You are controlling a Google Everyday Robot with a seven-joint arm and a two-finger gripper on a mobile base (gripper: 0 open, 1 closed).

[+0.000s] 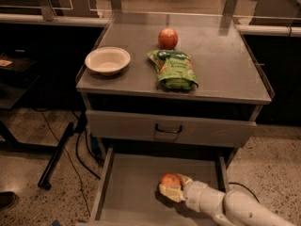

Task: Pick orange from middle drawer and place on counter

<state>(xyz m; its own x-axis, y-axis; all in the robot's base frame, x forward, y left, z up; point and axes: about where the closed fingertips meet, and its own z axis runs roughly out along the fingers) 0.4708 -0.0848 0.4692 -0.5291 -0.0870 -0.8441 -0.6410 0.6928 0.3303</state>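
Note:
The orange (170, 180) is held over the open middle drawer (127, 192), right of its centre. My gripper (172, 187) reaches in from the lower right on a white arm, and its cream fingers (169, 192) sit around the orange, one in front of it and one behind it to the right. The counter (225, 69) is the steel top above the drawers.
On the counter stand a white bowl (107, 60), a green snack bag (175, 69) and a redder apple-like fruit (168, 38). A shut drawer front with a dark handle (168, 128) sits above the open drawer. Black cables and a stand leg (56, 154) lie on the floor at left.

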